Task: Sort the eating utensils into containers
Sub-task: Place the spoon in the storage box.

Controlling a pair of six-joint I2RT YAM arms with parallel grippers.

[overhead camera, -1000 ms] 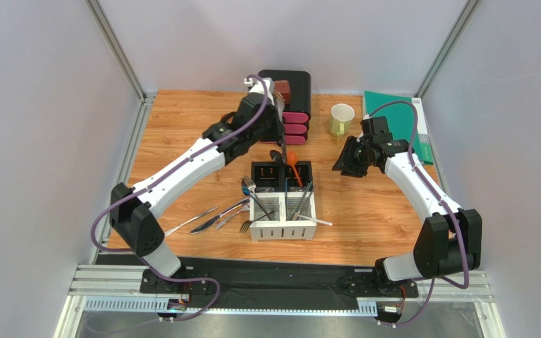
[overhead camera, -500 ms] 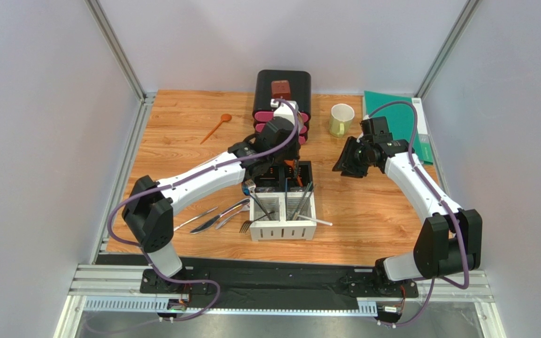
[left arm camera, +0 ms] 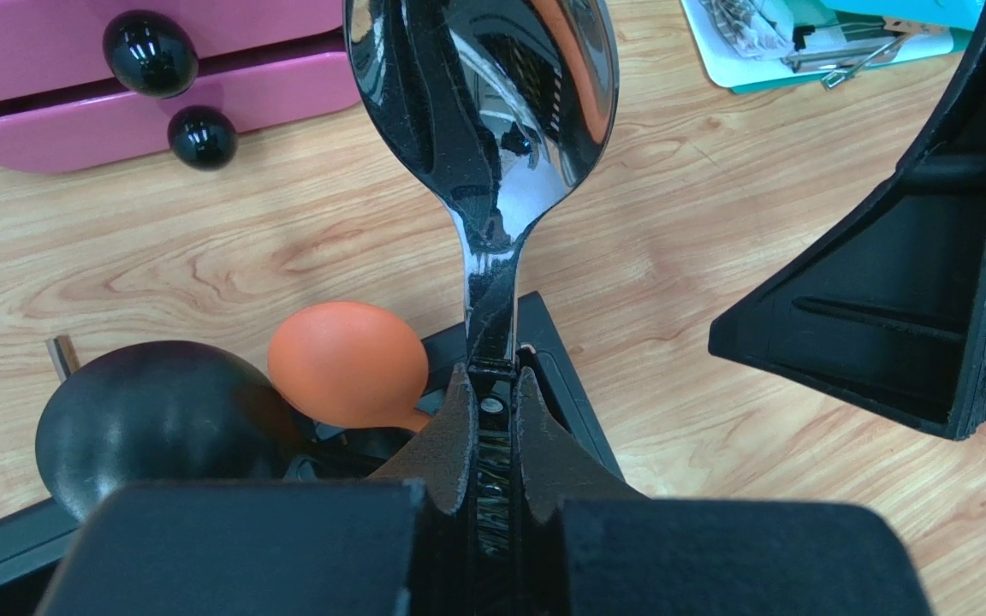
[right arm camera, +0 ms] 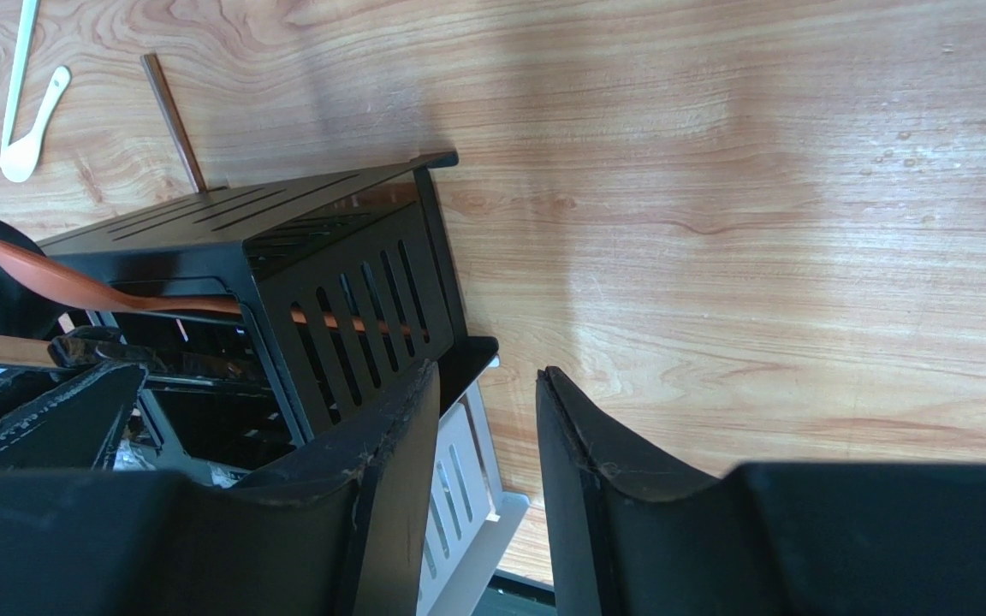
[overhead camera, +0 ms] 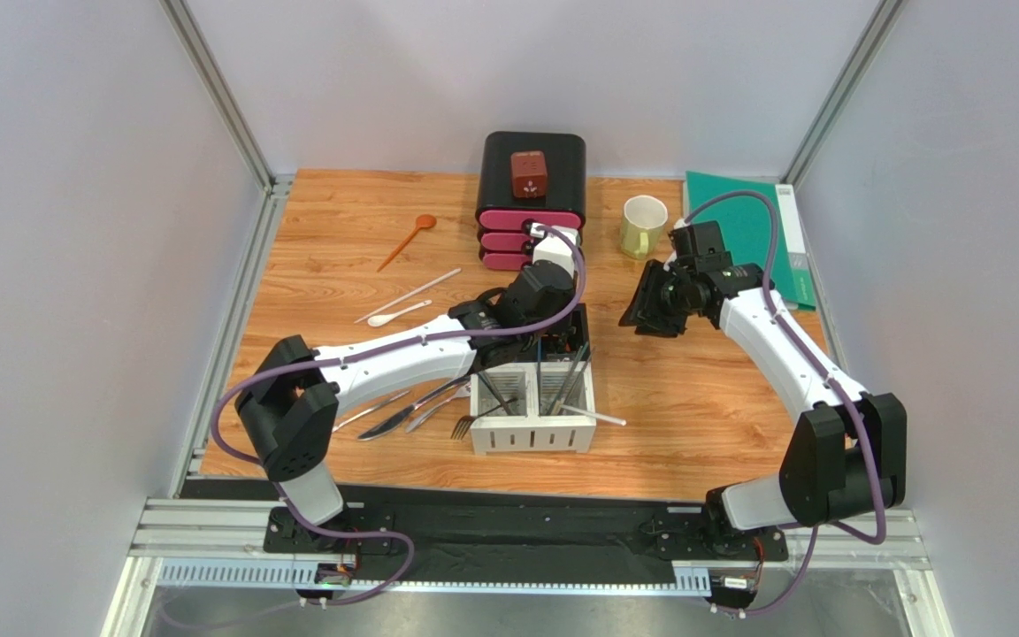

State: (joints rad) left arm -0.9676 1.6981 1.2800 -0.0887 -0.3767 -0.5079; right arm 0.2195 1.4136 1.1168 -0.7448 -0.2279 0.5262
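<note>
My left gripper (overhead camera: 548, 316) (left arm camera: 494, 385) is shut on the handle of a silver metal spoon (left arm camera: 485, 90) and holds it over the back black compartments of the caddy (overhead camera: 535, 418). An orange plastic spoon (left arm camera: 347, 366) and a black plastic spoon (left arm camera: 158, 417) stand in those compartments. My right gripper (overhead camera: 648, 303) (right arm camera: 485, 424) is open and empty, just right of the caddy's black wall (right arm camera: 318, 295). Forks and other metal pieces stand in the white front compartments. On the table lie an orange spoon (overhead camera: 406, 242), a white spoon, a white stick, a dark chopstick (right arm camera: 174, 122) and metal utensils (overhead camera: 402, 409).
A black-and-pink drawer box (overhead camera: 532, 186) stands at the back behind the caddy. A pale green mug (overhead camera: 643, 226) sits to its right, and a green mat (overhead camera: 741, 212) lies at the back right corner. Grey walls enclose the table on three sides.
My left arm has swung from the drawer box at the back to over the caddy's black compartments, uncovering the orange and white spoons on the table. My right gripper shifted slightly left.
</note>
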